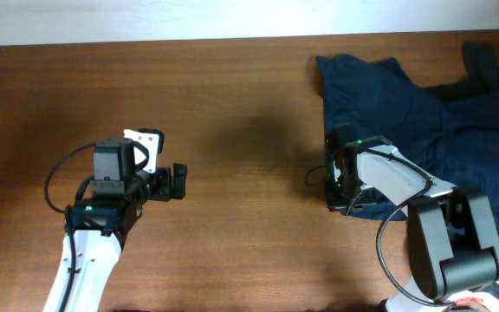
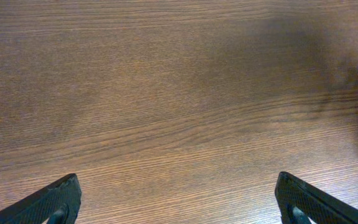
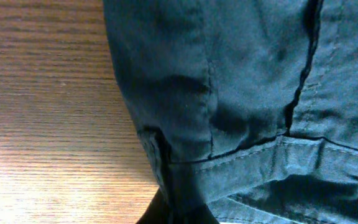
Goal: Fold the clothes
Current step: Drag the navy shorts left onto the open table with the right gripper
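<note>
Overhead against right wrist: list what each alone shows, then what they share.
Overhead only: the left gripper over bare table, and the right gripper at the garment edge. Right wrist only: the garment's stitched hem close up; its own jaws are not clearly visible. Both: the dark blue garment on the wood table.

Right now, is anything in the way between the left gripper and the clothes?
No, nothing I can see. The left gripper is open over the bare table, and only wood lies between it and the clothes.
</note>
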Controlling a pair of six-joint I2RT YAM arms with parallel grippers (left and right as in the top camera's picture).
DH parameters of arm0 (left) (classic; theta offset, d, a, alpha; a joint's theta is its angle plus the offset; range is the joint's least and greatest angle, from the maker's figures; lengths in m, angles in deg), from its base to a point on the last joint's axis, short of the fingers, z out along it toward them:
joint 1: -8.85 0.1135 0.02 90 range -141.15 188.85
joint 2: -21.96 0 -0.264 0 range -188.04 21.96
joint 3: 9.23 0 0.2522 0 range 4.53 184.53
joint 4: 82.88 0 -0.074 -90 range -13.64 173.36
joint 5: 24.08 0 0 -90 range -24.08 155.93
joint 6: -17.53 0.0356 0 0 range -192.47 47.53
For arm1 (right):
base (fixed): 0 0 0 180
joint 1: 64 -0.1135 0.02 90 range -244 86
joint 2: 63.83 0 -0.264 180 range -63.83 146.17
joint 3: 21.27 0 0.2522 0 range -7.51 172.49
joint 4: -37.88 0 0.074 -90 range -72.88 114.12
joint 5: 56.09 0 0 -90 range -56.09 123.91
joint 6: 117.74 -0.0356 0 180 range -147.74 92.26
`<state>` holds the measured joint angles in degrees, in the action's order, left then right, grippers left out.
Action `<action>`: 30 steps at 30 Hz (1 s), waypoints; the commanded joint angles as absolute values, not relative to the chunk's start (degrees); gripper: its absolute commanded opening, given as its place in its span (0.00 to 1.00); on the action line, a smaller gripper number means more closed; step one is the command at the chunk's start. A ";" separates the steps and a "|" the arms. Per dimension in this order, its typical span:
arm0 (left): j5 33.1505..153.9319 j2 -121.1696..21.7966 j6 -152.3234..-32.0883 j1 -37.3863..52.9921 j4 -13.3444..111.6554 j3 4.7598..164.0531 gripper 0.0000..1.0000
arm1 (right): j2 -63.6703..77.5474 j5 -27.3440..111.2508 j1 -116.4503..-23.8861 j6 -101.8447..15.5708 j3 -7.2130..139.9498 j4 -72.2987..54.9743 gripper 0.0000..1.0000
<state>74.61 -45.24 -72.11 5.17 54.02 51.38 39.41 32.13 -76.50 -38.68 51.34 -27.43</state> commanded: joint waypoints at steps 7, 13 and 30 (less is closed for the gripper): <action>75.82 -45.22 -72.28 5.21 54.13 52.43 0.99 | 36.85 46.95 -100.98 -41.48 66.58 -18.60 0.04; 75.82 -45.22 -72.28 5.21 54.13 52.43 0.99 | 39.80 46.82 -110.46 -48.21 66.55 2.39 0.04; 90.96 -65.33 -84.65 5.21 52.51 52.25 0.99 | 39.52 46.14 -74.35 -46.72 66.55 -39.29 0.99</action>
<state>84.34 -59.45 -82.97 5.39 51.64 51.53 39.84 46.31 -77.44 -47.01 66.40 -37.92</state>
